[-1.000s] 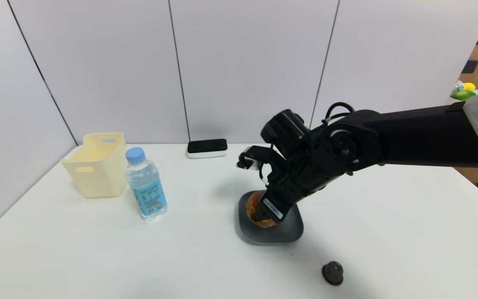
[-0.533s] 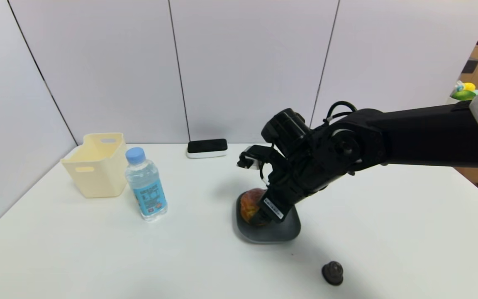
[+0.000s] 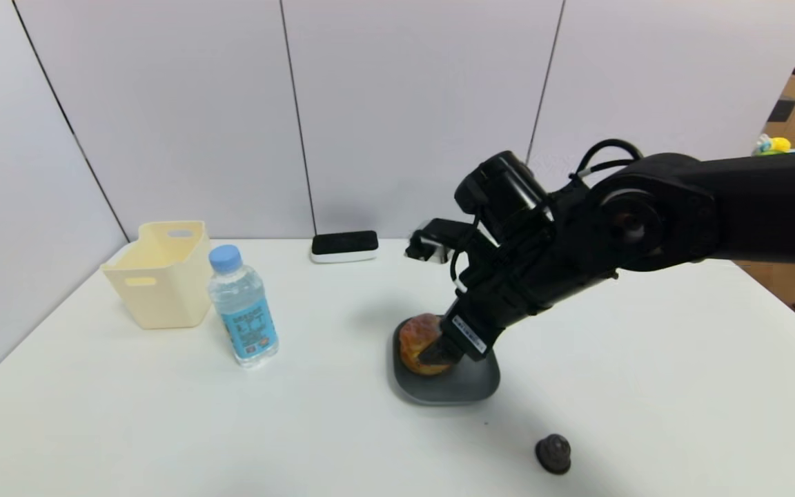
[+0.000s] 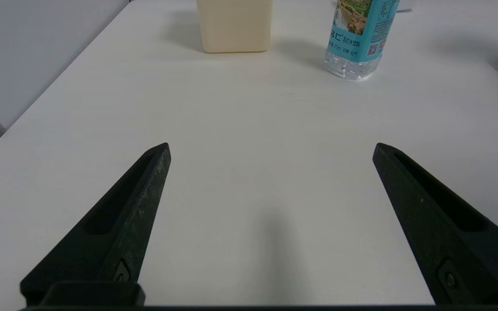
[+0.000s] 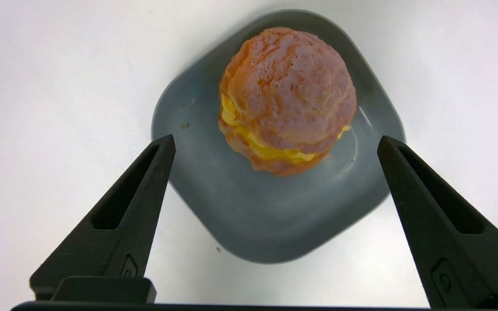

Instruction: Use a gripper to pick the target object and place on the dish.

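Retreating carelessly risks trouble: right claw (image 5: 275, 142), spread wide just above the cream puff (image 5: 287, 100) on the dish (image 5: 275, 229), could clip and roll it off.

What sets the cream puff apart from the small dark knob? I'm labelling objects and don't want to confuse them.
The cream puff is golden-brown with yellow filling in its split; the knob is uniformly dark. The cream puff looks clearly larger. The cream puff sits on the dish under the open right pincer; the knob lies on the bare table, nearer the robot. Both are roundish.
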{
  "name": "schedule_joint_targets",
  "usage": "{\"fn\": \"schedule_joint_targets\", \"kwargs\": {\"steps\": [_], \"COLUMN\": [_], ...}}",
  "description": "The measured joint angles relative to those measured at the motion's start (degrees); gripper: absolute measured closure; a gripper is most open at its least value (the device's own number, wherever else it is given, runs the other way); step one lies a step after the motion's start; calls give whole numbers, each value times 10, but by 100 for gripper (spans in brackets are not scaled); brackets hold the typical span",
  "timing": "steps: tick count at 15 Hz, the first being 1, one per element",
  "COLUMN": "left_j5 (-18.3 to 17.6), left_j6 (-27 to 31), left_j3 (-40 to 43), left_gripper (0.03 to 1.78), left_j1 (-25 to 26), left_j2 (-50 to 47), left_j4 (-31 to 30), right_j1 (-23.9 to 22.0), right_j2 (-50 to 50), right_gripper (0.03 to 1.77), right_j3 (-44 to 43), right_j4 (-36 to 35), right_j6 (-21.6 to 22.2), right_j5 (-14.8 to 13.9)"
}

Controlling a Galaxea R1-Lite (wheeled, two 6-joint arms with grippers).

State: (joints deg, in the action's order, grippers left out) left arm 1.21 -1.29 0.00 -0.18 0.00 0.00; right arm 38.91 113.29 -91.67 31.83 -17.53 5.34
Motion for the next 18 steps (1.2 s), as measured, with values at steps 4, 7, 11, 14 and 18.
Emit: {"fn": "schedule_joint_targets", "kwargs": {"steps": [4, 7, 11, 14, 18], "left_j5": [0, 0, 0, 0, 0], "left_j6": [0, 0, 0, 0, 0], "left_j3": [0, 0, 0, 0, 0], "left_gripper": [12, 12, 12, 12, 12], "left_j1": [0, 0, 0, 0, 0], "left_j2": [0, 0, 0, 0, 0], "left_j4": [0, 0, 0, 0, 0], "right_j1": [-31, -88, -209, -305, -367], "right_j2": [-68, -143, -278, -390, -538], "right_gripper": [14, 13, 11, 11, 11], "right_j3": [0, 25, 145, 259, 435], "right_j4": [-12, -46, -140, -232, -362], "right_j6": [-2, -1, -2, 2, 25], "right_j5": [-13, -30, -40, -41, -48]}}
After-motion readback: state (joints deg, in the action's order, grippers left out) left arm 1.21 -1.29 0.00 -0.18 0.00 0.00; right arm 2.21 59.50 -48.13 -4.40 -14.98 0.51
